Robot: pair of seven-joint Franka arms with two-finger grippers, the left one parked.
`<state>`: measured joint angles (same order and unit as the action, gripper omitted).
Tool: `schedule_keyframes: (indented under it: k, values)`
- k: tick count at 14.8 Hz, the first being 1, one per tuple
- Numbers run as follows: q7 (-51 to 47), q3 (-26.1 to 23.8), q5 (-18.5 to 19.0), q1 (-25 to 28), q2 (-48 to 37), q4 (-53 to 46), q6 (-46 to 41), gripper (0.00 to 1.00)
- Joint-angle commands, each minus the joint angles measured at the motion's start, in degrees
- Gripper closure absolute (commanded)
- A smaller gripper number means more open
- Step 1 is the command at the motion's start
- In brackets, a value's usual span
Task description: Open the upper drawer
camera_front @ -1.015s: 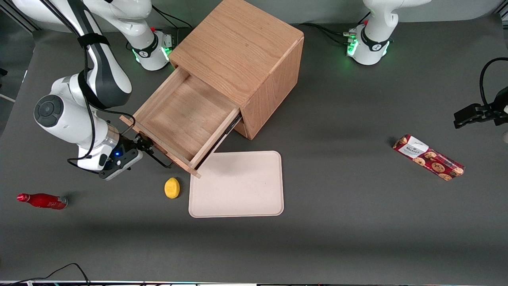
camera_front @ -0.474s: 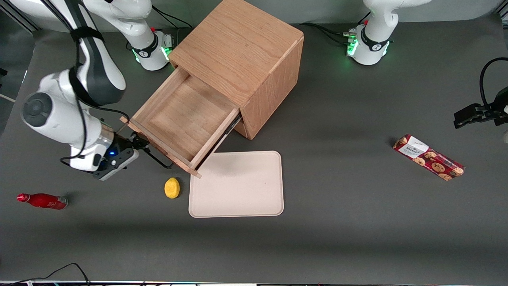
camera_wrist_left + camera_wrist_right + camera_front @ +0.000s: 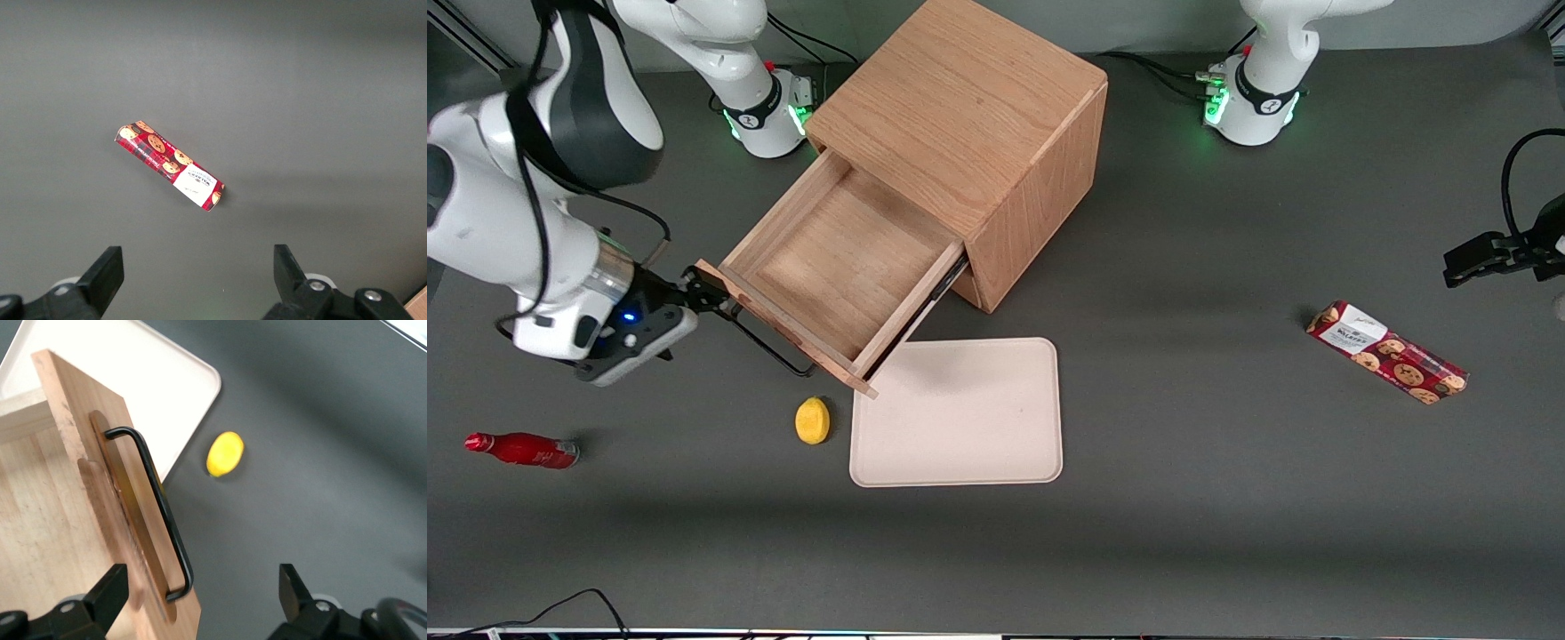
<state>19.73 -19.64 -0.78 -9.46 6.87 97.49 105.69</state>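
The upper drawer (image 3: 836, 267) of the oak cabinet (image 3: 969, 116) stands pulled far out, and its light-wood inside holds nothing. A thin black wire handle (image 3: 769, 347) runs along the drawer front (image 3: 80, 473), also seen as the handle (image 3: 157, 500) in the right wrist view. My gripper (image 3: 703, 298) hovers at the corner of the drawer front nearest the working arm's end of the table. The gripper (image 3: 200, 587) is open, its fingers wide apart and touching neither the handle nor the wood.
A yellow lemon (image 3: 812, 420) lies on the table just in front of the drawer, beside a beige tray (image 3: 960, 413). A red bottle (image 3: 520, 449) lies toward the working arm's end. A cookie box (image 3: 1387, 352) lies toward the parked arm's end.
My gripper has risen at the corner of the drawer front nearest the working arm's end. The drawer stays pulled out.
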Motion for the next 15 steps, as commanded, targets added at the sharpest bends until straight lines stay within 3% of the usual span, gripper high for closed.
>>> schedule_keyframes:
  k: [1,7,10,15]
  values:
    - [-7.15,5.82,0.52,2.95,-5.54,0.15,-5.04,0.0]
    - [-19.35,14.53,0.08,3.48,-14.16,1.12,-13.57,0.0]
    - [-25.78,19.81,0.08,6.99,-17.32,1.3,-19.02,0.0]
    - [-27.73,19.82,0.08,7.17,-17.78,1.29,-17.72,0.0]
